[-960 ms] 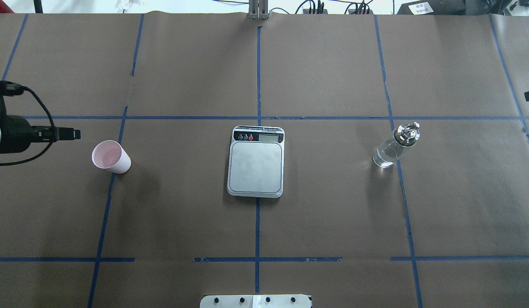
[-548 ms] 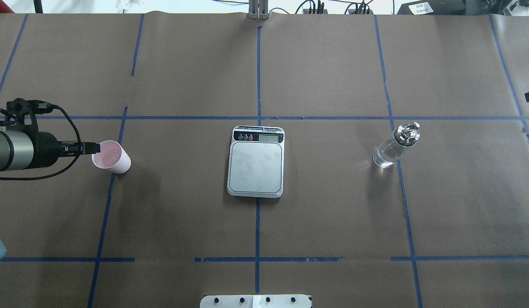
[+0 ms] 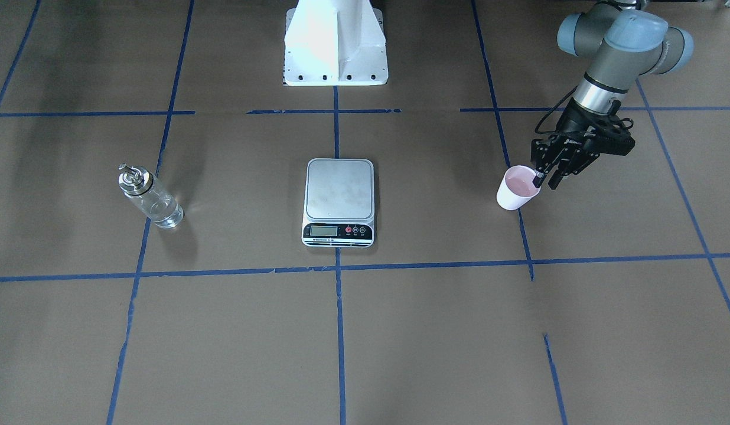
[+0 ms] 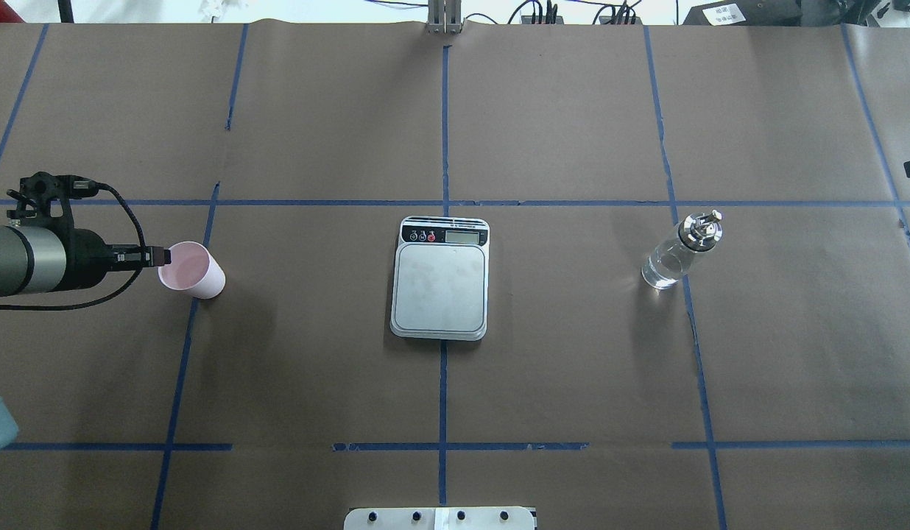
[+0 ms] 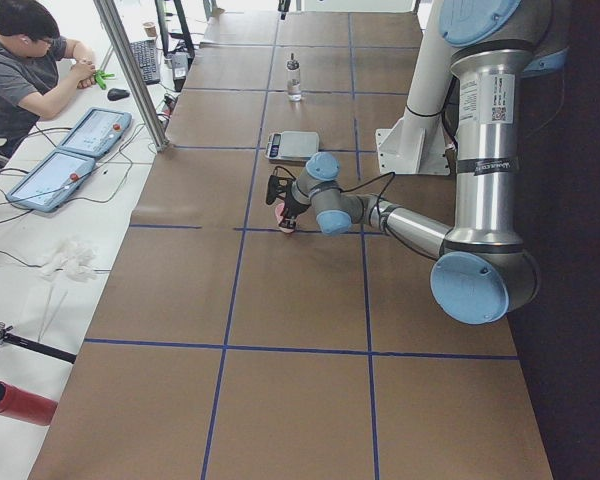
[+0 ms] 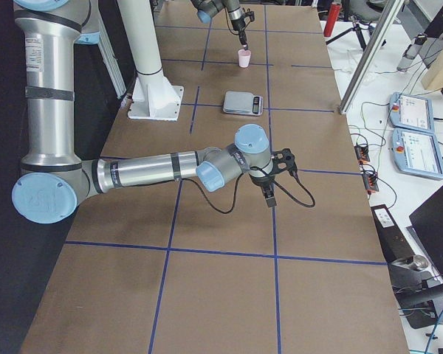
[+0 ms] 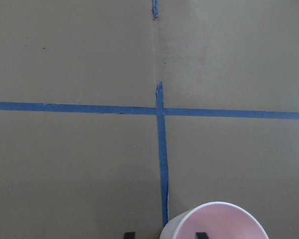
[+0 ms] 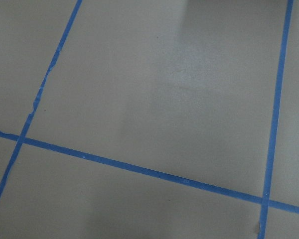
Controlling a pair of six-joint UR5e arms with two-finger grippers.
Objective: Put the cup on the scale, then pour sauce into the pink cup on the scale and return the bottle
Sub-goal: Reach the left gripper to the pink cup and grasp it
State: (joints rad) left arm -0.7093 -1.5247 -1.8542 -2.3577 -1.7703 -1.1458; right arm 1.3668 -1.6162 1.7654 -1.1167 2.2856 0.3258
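We see a wide table (image 4: 573, 110) covered in brown paper and marked into a grid by blue tape lines (image 4: 315, 202). Along one long side runs a white desk (image 5: 30, 230) with two tablets (image 5: 95, 130), a keyboard (image 5: 143, 58) and loose cables. A man in a grey shirt (image 5: 20, 75) sits there beside a slanted metal post (image 5: 130, 70). The light is even, and shadows are soft.

scale (image 4: 440, 278) mid table (image 4: 573, 368), cup (image 4: 192, 269) well left of it w/ left gripper (image 3: 546, 180) astride rim, bottle (image 4: 679, 252) well right
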